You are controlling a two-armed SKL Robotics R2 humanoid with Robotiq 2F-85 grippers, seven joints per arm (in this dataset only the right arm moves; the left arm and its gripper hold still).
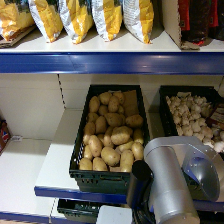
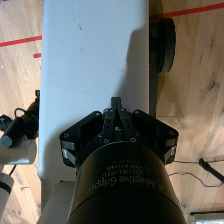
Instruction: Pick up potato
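Observation:
A black crate (image 1: 80,150) on the white shelf holds many tan potatoes. The large oval potato (image 1: 120,135) lies on top of the pile, right of the crate's middle. In the head view my right arm (image 1: 172,182) fills the lower right, in front of the shelf and beside the crate; its fingers are hidden there. The right wrist view shows my right gripper (image 2: 116,102) pointing down over my own white base (image 2: 90,60) and a wooden floor. Its fingers meet at the tips, shut with nothing between them. No potato appears in that view.
A second black crate (image 1: 167,92) of whitish mushrooms stands to the right of the potato crate. A blue-edged shelf (image 1: 100,62) above carries yellow and white bags. A blue shelf lip (image 1: 55,191) runs in front of the crates. A black wheel (image 2: 162,45) stands on the floor.

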